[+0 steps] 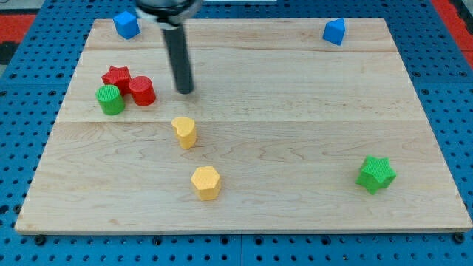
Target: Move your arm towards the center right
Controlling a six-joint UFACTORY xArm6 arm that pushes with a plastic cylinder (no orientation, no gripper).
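Note:
My tip [185, 90] rests on the wooden board [295, 111] in its upper left part. It stands just right of the red cylinder [142, 91] and above the yellow heart block [185, 132], apart from both. A red star block [116, 76] and a green cylinder [111, 100] sit left of the red cylinder. The board's middle right lies far to the view's right of my tip.
A blue cube [126, 24] sits at the top left and a blue block [334, 31] at the top right. A yellow hexagon block [206, 182] lies at the lower middle. A green star block [376, 174] lies at the lower right.

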